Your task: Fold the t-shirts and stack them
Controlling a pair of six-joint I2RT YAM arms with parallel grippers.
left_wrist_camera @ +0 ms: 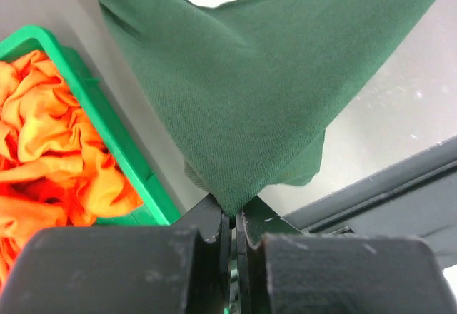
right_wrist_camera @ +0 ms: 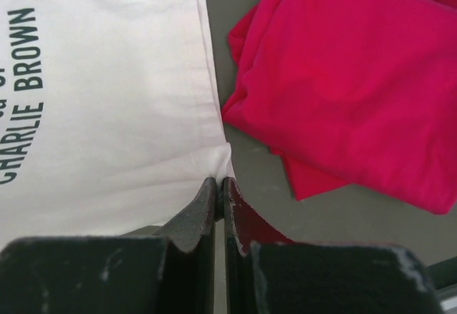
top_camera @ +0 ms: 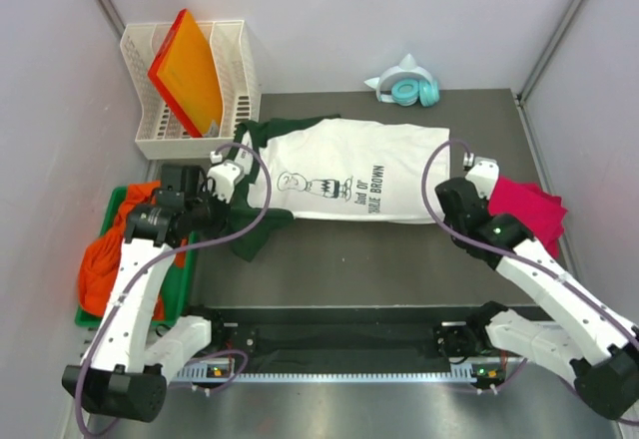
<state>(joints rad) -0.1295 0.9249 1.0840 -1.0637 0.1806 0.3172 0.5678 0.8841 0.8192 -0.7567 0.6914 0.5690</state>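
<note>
Take the white t-shirt as your landmark. It is spread out over the middle of the table, its near edge held up between your grippers, printed side up, with the text running sideways.

At the shirt's left end, your left gripper has its jaws pressed together on the tip of the green sleeve, and the cloth fans out from the pinch. At the shirt's right end, your right gripper pinches the near corner of the hem, jaws closed on white fabric.

Just right of that hem sits 1 folded pink t-shirt; you cannot tell whether the 2 touch. Left of the shirt, beyond the held sleeve, a green tray holds a crumpled orange t-shirt.

Behind the shirt's left end stands a white rack with an orange folder leaning in it. Behind its right end lie teal headphones.
</note>
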